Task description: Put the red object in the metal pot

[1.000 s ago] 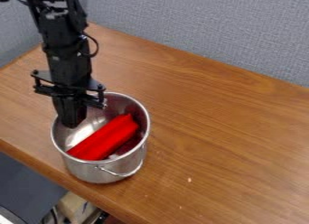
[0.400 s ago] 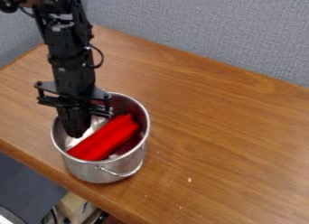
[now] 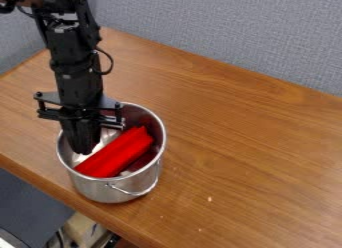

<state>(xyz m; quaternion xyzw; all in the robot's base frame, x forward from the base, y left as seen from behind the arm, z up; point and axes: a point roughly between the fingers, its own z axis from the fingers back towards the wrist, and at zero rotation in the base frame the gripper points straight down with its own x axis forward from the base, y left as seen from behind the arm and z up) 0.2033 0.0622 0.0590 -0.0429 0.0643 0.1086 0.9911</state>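
And there's the red block (image 3: 116, 153) lying inside the stainless-steel pot (image 3: 114, 185), the black gripper (image 3: 83, 140) dipping in beside it, whether its fingers are clenched impossible to tell!

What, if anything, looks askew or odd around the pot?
Nothing looks spilled or damaged. The metal pot stands upright near the table edge; the red object lies slanted inside it, which seems ordinary.

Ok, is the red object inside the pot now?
Yes, the red object lies within the walls of the metal pot.
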